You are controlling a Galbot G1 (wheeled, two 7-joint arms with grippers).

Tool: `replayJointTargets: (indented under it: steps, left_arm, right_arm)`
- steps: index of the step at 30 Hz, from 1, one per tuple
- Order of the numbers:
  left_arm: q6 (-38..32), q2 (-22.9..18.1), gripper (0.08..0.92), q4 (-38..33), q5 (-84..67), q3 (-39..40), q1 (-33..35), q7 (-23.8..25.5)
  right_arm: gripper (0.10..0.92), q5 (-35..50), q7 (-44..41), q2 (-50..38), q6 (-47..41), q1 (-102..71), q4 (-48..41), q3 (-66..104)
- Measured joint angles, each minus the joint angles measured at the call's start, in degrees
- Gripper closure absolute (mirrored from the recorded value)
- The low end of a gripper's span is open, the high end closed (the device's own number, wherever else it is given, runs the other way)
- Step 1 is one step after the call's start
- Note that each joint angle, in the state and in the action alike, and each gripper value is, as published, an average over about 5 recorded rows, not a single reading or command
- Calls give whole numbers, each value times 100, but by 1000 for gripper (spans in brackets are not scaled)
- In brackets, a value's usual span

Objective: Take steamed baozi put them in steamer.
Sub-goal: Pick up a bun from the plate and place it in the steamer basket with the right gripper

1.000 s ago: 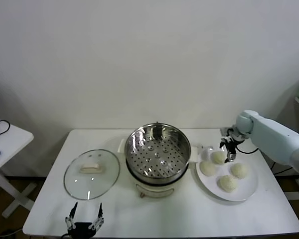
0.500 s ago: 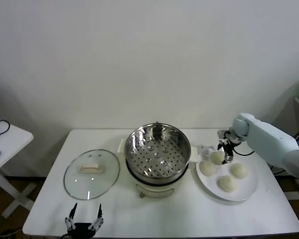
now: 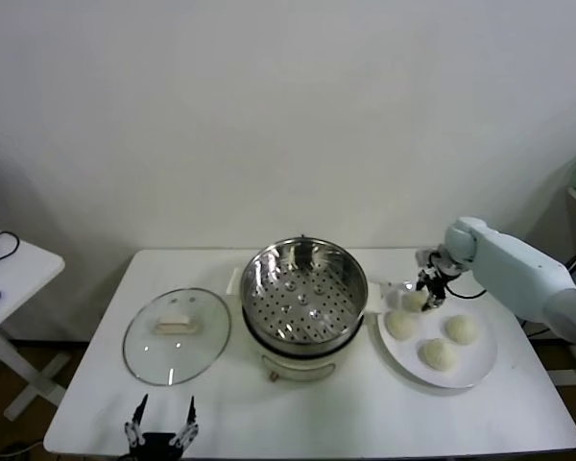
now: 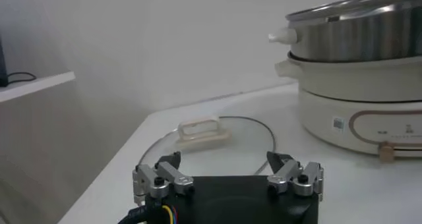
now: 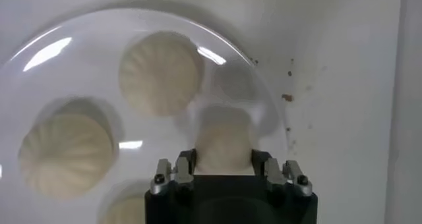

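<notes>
Since a second ago, the right gripper (image 3: pixel 424 293) has closed on one small cream-white steamed bun (image 5: pixel 223 143) that still sits on the flat white plate (image 3: pixel 480 370). Going left to right: the left gripper (image 3: pixel 160 432) sits parked at the table's near edge, fingers spread and empty, near the round glass lid (image 3: pixel 177 335); the shiny perforated steel steamer basket (image 3: pixel 304 291) stands empty at centre; three other buns remain on the plate. The grasp looks done; next the bun needs lifting and carrying left over the basket rim.
</notes>
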Motion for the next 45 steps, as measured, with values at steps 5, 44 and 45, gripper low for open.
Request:
replayJointTargets:
  steps: [5, 44, 45]
  left_arm:
    - [0, 1, 177, 25, 16, -12, -12, -40]
    - [-60, -110, 177, -59, 181, 41, 28, -230]
    - [-59, -110, 177, -58, 181, 37, 27, -231]
  right_arm:
    - [453, 228, -86, -229, 190, 740, 573, -599]
    - [448, -1082, 1285, 1096, 3659, 2769, 3028, -1813]
    - [448, -1150, 1301, 1140, 3725, 2684, 2958, -1799]
